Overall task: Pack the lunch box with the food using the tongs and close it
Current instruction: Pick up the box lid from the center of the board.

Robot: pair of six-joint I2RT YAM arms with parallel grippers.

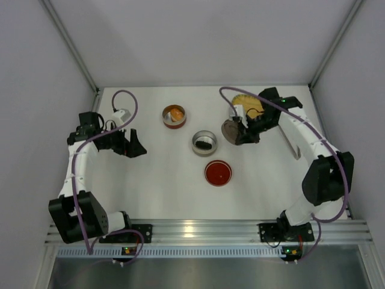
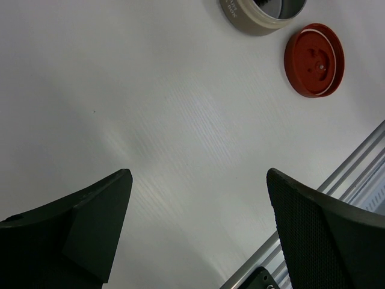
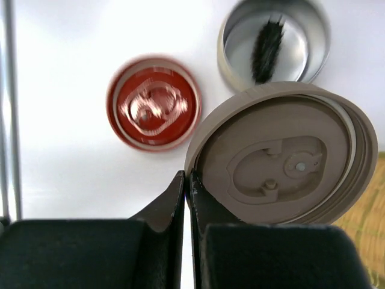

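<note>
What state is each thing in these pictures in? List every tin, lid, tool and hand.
left hand: open, empty.
right hand: shut on the beige lid.
beige lid: off its tin, held up on edge.
silver tin: open, black piece inside.
red tin: open, orange chunk inside.
red lid: off, lying flat.
tongs: lying free, untouched.
</note>
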